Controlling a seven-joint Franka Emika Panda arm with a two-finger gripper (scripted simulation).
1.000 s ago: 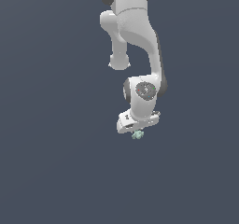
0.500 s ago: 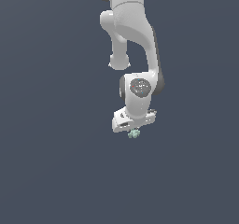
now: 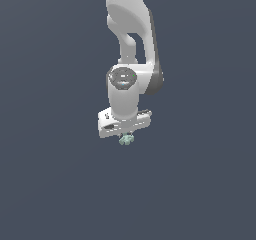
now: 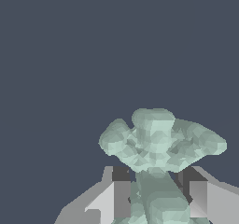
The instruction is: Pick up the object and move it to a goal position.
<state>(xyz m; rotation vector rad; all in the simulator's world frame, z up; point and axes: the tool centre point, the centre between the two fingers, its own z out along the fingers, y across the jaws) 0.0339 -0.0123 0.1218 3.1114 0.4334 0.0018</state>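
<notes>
The object (image 3: 126, 140) is a tiny pale mint-green lumpy thing that pokes out just below my white gripper (image 3: 125, 136) in the exterior view. In the wrist view the object (image 4: 158, 143) fills the lower middle, its knobbly lobes spreading wide, its stem pinched between my two fingers (image 4: 114, 197). The gripper (image 4: 156, 195) is shut on it and holds it off the ground. The fingertips themselves are mostly hidden by the hand in the exterior view.
A plain dark grey-blue ground (image 3: 50, 184) fills both views. The white arm (image 3: 127, 34) rises from the gripper toward the top of the exterior view. No other objects or edges show.
The arm has swung toward the exterior view's left, carrying the object with it. The grip on the object is unchanged.
</notes>
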